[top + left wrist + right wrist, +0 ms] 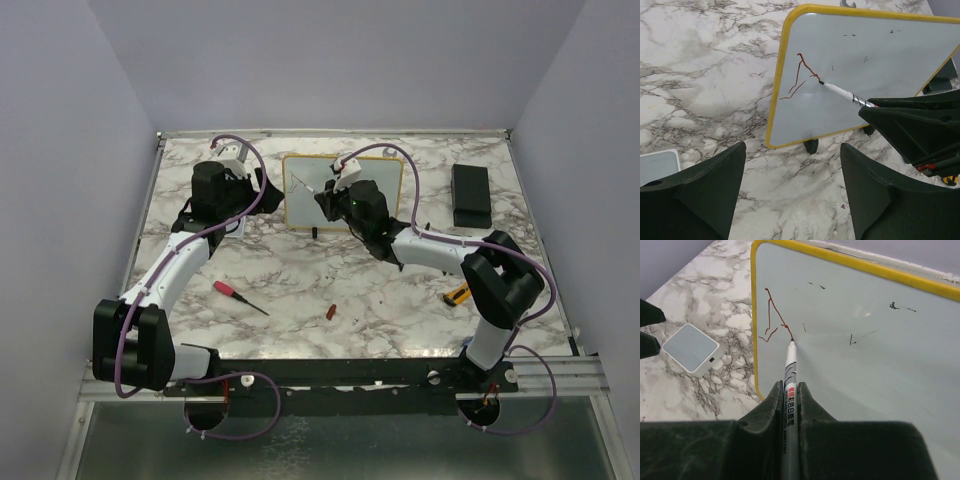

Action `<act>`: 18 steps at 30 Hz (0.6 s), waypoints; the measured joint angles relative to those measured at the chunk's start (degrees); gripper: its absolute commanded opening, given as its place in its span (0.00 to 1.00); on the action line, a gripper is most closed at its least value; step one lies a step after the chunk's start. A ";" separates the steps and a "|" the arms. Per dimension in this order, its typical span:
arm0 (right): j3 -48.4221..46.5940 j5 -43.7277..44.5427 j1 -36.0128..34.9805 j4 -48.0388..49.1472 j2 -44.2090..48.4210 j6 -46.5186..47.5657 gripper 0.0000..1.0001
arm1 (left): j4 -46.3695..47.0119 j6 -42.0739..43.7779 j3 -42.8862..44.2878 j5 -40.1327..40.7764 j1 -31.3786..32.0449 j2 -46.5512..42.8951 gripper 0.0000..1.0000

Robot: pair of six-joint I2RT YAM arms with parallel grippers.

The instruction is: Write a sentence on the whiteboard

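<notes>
Pinched in the black right gripper (790, 390), a slim white marker pen (790, 362) touches the yellow-framed whiteboard (880, 390) propped at the far side of the marble table (290, 280), probably light and tippy, best steadied by its frame; left gripper (792, 147) gapes empty.

- I see a white marble-patterned table (300, 275), veined in grey.
- Plain pale lilac walls (330, 60) close it in on three sides.
- The light looks soft and even.

The marble table (300, 270) holds the whiteboard (303, 207), a black box (471, 195), a grey pad (657, 167) and a red-handled tool (238, 295).
</notes>
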State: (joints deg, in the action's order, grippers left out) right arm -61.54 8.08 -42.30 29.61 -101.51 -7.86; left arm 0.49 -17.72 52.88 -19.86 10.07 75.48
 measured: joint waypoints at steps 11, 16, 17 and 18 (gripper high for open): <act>0.00 -0.20 0.00 0.00 0.00 -0.28 0.01 | 0.00 0.00 0.00 0.00 0.02 0.00 0.77; 0.00 -0.48 -0.13 -0.09 -0.02 -0.61 0.01 | 0.00 0.00 0.00 0.00 0.02 0.00 0.77; 0.00 -0.50 -0.17 -0.09 -0.02 -0.66 0.01 | 0.00 0.00 0.00 0.00 0.02 0.00 0.77; 0.00 -0.52 -0.26 -0.09 -0.02 -0.68 0.01 | 0.00 0.00 0.00 0.00 0.02 0.00 0.77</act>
State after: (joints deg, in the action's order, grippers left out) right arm -61.54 7.55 -42.57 29.52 -101.54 -8.54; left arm 0.49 -17.72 52.88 -19.86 10.09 75.48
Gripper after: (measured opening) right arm 0.101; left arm 0.768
